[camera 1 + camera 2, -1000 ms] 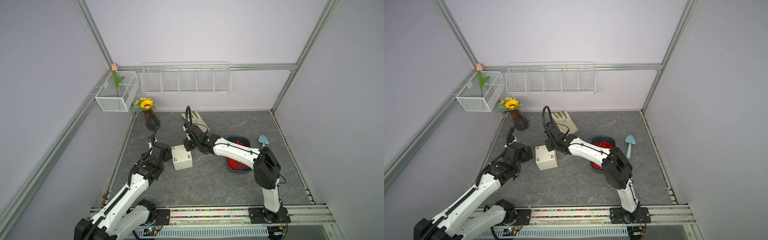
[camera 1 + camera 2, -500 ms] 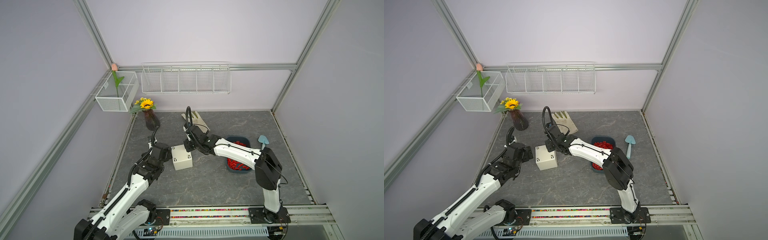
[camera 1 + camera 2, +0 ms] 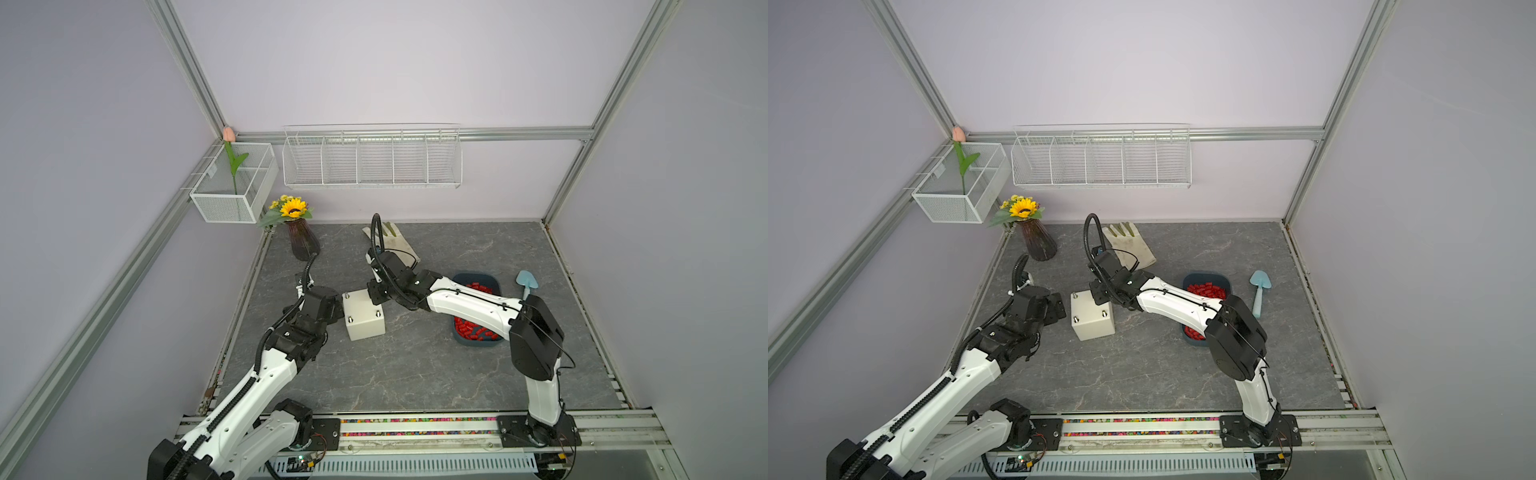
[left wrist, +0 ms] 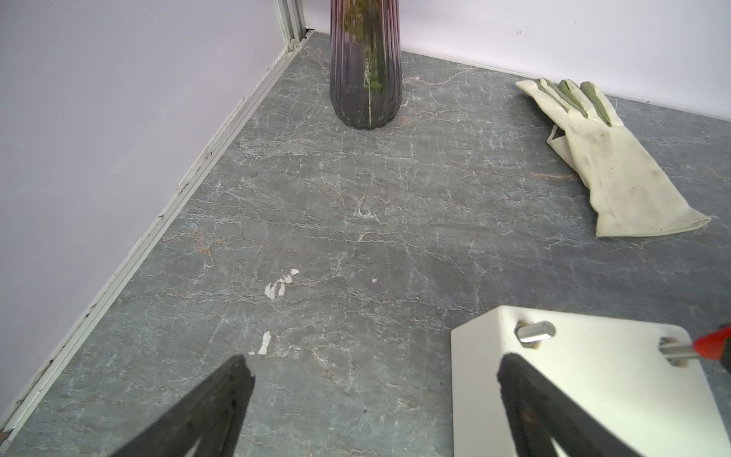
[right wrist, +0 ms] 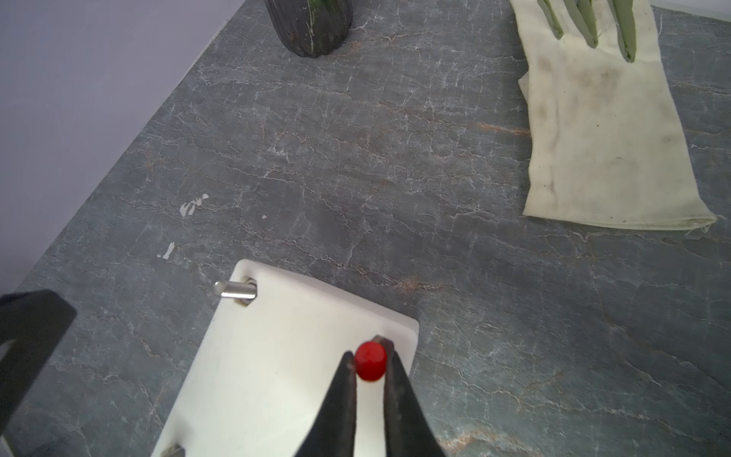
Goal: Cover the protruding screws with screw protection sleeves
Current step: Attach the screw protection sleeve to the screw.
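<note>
A cream-white box (image 3: 365, 318) (image 3: 1094, 318) stands mid-table with silver protruding screws (image 3: 345, 296) (image 3: 1104, 312) at its top corners. My right gripper (image 5: 370, 356) (image 3: 374, 293) is shut on one red screw protection sleeve (image 5: 370, 366), held over the box's far right corner. In the left wrist view that sleeve (image 4: 714, 348) meets the tip of a screw (image 4: 678, 350). Another screw (image 5: 235, 289) (image 4: 534, 331) stands bare. My left gripper (image 4: 374, 366) (image 3: 332, 307) is open and empty beside the box's left side (image 4: 593, 395). Several more sleeves (image 3: 471, 328) (image 3: 1206, 289) fill a blue bin (image 3: 461, 276).
A dark vase (image 3: 302, 245) (image 4: 366, 67) with a sunflower stands at the back left. A cream glove (image 3: 395, 239) (image 5: 593, 118) lies behind the box. A pale blue trowel (image 3: 527, 284) lies right of the bin. Wire baskets (image 3: 372, 156) hang on the walls.
</note>
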Controlling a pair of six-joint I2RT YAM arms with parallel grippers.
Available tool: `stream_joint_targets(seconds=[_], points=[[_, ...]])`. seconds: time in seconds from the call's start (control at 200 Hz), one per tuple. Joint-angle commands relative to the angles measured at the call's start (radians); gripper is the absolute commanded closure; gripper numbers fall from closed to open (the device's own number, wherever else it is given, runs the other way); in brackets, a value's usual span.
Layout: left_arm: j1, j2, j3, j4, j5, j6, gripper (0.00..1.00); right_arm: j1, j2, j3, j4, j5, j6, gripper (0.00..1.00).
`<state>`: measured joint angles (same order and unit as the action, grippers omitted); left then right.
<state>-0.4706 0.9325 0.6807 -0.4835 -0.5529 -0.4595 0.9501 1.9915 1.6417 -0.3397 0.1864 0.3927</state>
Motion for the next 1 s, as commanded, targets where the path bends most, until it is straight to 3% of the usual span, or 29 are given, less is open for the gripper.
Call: stream_joint_targets(seconds=[0.0, 0.995], points=[[0.005, -0.014, -0.012, -0.001, -0.016, -0.008, 0.01, 0.006, -0.013, -0.013, -0.016, -0.002, 0.013, 0.84], [0.006, -0.009, -0.017, 0.005, -0.020, -0.008, 0.01, 0.003, 0.023, 0.003, -0.022, -0.014, 0.019, 0.80]])
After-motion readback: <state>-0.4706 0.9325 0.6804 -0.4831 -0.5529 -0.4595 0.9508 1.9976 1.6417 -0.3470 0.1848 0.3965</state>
